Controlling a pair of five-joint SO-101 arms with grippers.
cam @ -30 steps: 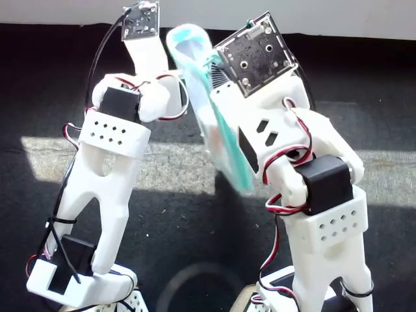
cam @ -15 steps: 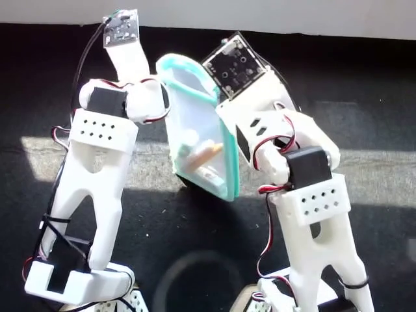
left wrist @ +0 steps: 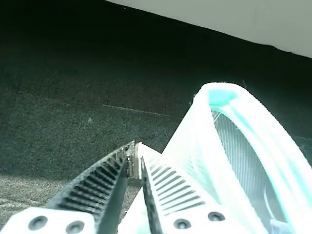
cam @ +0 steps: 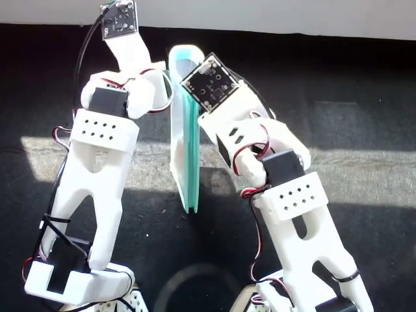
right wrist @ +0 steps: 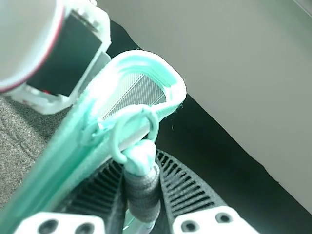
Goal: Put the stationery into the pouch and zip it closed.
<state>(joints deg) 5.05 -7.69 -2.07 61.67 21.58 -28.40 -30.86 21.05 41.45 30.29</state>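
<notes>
Pouch (cam: 182,136) of translucent white mesh, mint zip trim, hangs upright between arms; left gripper (left wrist: 135,148), shut empty beside it, should anchor while right gripper (right wrist: 140,168), pinching mint ring-pull (right wrist: 140,155), draws straight.

Edge-on pouch (cam: 182,149), inside hidden; arm bases (cam: 78,287) partly past the high view's lower edge.

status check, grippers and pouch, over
Left gripper shut empty beside pouch. Right gripper shut on zip pull. Pouch held upright between arms, edge-on in high view. No obstruction seen.
</notes>
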